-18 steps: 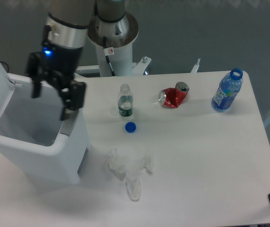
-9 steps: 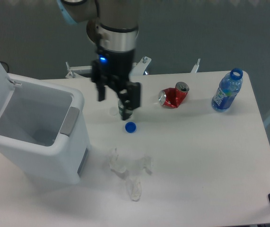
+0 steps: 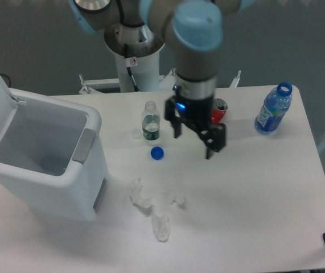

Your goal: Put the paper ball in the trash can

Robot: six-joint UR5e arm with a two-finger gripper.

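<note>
Nearest the camera, three white crumpled paper bits lie on the white table (image 3: 264,199): a long twisted scrap (image 3: 161,226) at front, another twisted scrap (image 3: 139,195) to its left, and a small compact rounded white paper ball (image 3: 177,197) to the right, apart from both. It looks v. light, soft and crushable, not fragile or slippery; probably best pinched across its middle w/ light force.

At left, a large white rectangular plastic trash can (image 3: 88,170) w/ lid open.

Further back: a blue bottle cap (image 3: 157,152), a small clear bottle (image 3: 150,122).

The black two-finger gripper (image 3: 193,136) hangs above the table, jaws wide apart, holding nothing.

Behind it, a crushed red can (image 3: 219,111); far right, a blue plastic bottle (image 3: 272,110).
</note>
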